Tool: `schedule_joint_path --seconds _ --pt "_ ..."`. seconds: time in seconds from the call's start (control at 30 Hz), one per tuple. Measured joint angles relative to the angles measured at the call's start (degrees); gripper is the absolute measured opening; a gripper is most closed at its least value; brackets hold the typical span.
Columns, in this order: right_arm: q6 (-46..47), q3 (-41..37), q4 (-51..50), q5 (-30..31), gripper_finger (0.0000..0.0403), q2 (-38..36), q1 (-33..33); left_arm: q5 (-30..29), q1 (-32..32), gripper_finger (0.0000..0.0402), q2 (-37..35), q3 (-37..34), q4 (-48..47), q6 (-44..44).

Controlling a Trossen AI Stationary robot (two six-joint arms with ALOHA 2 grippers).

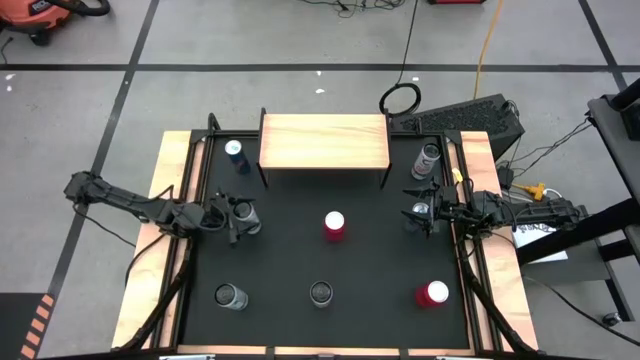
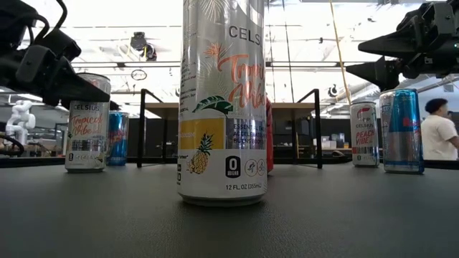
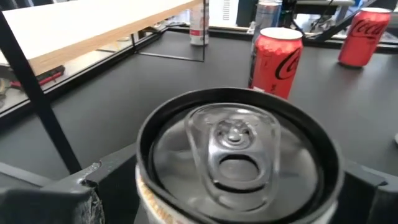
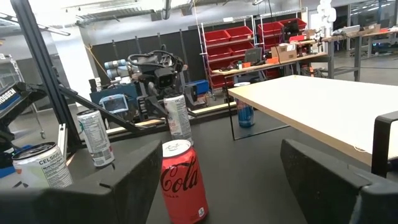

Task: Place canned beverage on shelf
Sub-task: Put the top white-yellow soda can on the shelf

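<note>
While the left gripper is sitting over a silver can on the left of the black mat, its fingers are standing wide apart on either side of the can's top, and whether they are touching it I cannot tell. Over on the right, the right gripper is hovering with its fingers apart above another can. Behind them, the shelf is standing at the back edge with nothing on its board. Between the two grippers, a red cola can is standing mid-mat.
</note>
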Motion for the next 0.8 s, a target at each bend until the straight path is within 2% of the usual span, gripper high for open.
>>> schedule_joint_path --seconds 0.8 --pt "0.0 0.0 -0.04 0.0 0.0308 0.0 0.01 1.42 0.01 0.0375 0.08 0.0 0.0 0.03"
